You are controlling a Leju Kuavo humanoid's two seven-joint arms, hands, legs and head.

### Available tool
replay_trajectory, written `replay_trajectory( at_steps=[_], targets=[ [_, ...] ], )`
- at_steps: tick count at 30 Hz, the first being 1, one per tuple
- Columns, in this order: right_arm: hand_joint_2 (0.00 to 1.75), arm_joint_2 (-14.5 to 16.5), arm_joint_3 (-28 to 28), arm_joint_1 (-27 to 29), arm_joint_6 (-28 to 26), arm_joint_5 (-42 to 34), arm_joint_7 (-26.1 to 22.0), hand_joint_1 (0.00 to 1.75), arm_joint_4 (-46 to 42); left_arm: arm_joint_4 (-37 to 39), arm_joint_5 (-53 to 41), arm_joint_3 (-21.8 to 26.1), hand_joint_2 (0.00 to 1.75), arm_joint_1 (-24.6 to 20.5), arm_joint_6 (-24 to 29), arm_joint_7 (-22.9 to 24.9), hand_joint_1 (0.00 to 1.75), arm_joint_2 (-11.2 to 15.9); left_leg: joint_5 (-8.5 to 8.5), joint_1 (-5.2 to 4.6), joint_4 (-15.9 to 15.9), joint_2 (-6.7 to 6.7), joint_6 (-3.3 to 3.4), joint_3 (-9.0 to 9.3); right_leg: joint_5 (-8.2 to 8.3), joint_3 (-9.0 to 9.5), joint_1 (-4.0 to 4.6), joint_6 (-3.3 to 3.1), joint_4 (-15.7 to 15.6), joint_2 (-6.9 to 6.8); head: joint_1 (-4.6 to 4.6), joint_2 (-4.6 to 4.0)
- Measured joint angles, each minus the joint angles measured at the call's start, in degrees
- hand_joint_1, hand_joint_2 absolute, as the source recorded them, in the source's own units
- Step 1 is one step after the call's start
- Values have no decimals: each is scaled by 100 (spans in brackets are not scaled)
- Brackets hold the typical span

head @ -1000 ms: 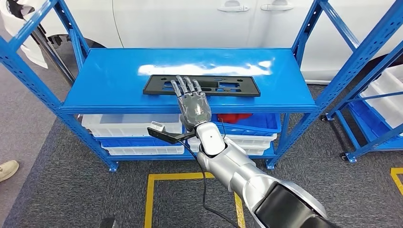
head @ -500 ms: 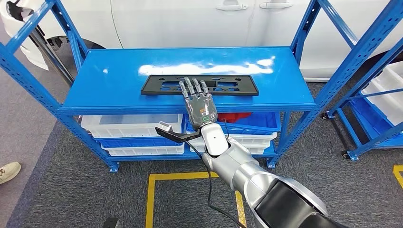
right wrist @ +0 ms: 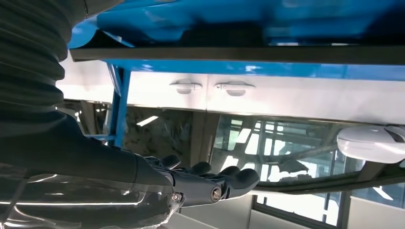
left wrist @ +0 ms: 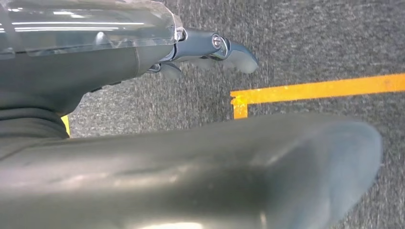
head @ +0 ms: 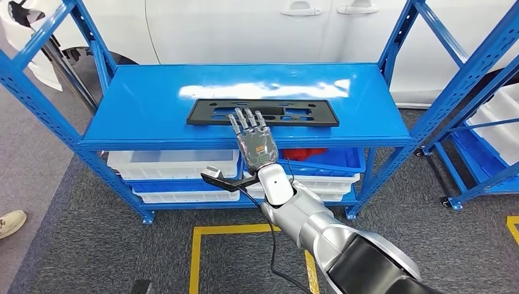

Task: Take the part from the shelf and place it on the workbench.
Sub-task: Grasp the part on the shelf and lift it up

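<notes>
The right hand (head: 256, 139) is reaching over the shelf's (head: 141, 104) front edge, fingers spread and holding nothing — fingertips overlapping the part (head: 306, 114), which is lying flat mid-shelf, nearer the front edge.

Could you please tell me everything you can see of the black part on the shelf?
The part is a long, flat, black rectangular panel, matte and plastic-looking, with several cut-out slots and small holes along its length. It lies flat on the top board of the blue shelf, lengthwise across it, a little nearer the front edge than the back. The right hand reaches over its front edge near the middle with fingers spread; whether they touch the part I cannot tell. Nothing else is on it.
</notes>
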Motion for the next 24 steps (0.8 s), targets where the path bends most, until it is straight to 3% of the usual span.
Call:
replay_trajectory(
  at_steps=[2, 4, 5, 6, 7, 9, 11, 13, 16, 18, 20, 21, 22, 24],
  targets=[
    [175, 0, 0, 0, 1, -1, 1, 0, 10, 0, 0, 1, 0, -7, -5, -2, 0, 2, 6, 11, -28, 3, 62, 21, -232, -175, -10, 53, 384, 1, 0, 0],
    [175, -4, 0, 24, 2, -1, 1, 0, 30, 0, 1, 2, 0, -8, -10, -2, 0, 2, -7, 3, -28, 6, 95, 23, -579, -567, -18, 79, 1162, 3, 0, 0],
    [175, -9, 0, 45, 3, -1, 1, 0, 43, 0, 1, 2, 0, -5, -11, -2, 0, 2, -14, -2, -26, 6, 102, 25, -681, -755, -20, 83, 1502, 3, 0, -1],
    [175, -14, 0, 65, 5, 0, 1, 0, 56, 0, 1, 2, 0, -1, -13, -3, 0, 2, -22, -5, -24, 3, 106, 31, -675, -862, -20, 79, 1661, 3, 0, -1],
    [175, -17, 0, 79, 8, 1, 1, 0, 65, 0, 2, 2, 0, 1, -14, -4, 0, 2, -32, -7, -21, -3, 103, 42, -552, -855, -19, 68, 1585, 3, 1, -1],
    [175, -20, -1, 82, 11, 4, 1, 0, 74, 0, 3, 2, 0, 1, -14, -6, 0, 1, -65, -10, -13, -14, 84, 79, -97, -548, -14, 18, 848, 4, 0, -1],
    [175, -20, -1, 68, 14, 7, 1, 0, 75, 0, 3, 2, 0, -7, -14, -8, 0, -1, -103, -28, 1, -17, 44, 102, 166, -237, 12, -36, 159, 5, -1, -1],
    [175, -20, -1, 64, 17, 8, 1, 0, 79, 0, 3, 2, 0, -9, -17, -8, 0, -3, -127, -38, -3, -15, -10, 108, 162, -162, 38, -78, -12, 11, -1, 0],
    [175, -13, -2, 53, 17, 18, -1, 0, 77, 0, 3, 2, 0, -14, -29, -13, 0, -1, -216, -26, 82, -5, -103, 111, 164, -92, 11, -165, -81, 15, 0, 0],
    [175, -5, -2, 44, 17, 38, -6, 0, 76, 0, 3, 2, 0, -16, -41, -18, 0, -1, -477, -10, 609, 5, -155, -126, 151, -20, -16, -217, -121, 7, 0, -1],
    [175, 0, -2, 53, 24, 55, -9, 0, 84, 0, 5, 2, 0, -6, -47, -19, 0, -1, -763, 1, 1399, 7, -195, -559, 118, 14, -15, -241, -121, 5, -1, -1],
    [175, 0, -2, 65, 28, 63, -10, 0, 88, 0, 6, 2, 0, 2, -50, -20, 0, 0, -788, 3, 1631, 7, -206, -716, 100, 30, -13, -241, -119, 8, -1, -1],
    [175, 0, -2, 74, 32, 70, -10, 0, 91, 0, 7, 2, 0, 9, -53, -22, 0, 1, -692, 4, 1636, 7, -208, -765, 80, 54, -12, -237, -117, 10, -1, -1],
    [175, 2, -2, 80, 42, 84, -12, 0, 92, 0, 7, 2, 0, 12, -59, -32, 0, 2, -219, 4, 970, 13, -191, -508, 22, 131, -12, -214, -110, 14, -1, -1]
  ],
)
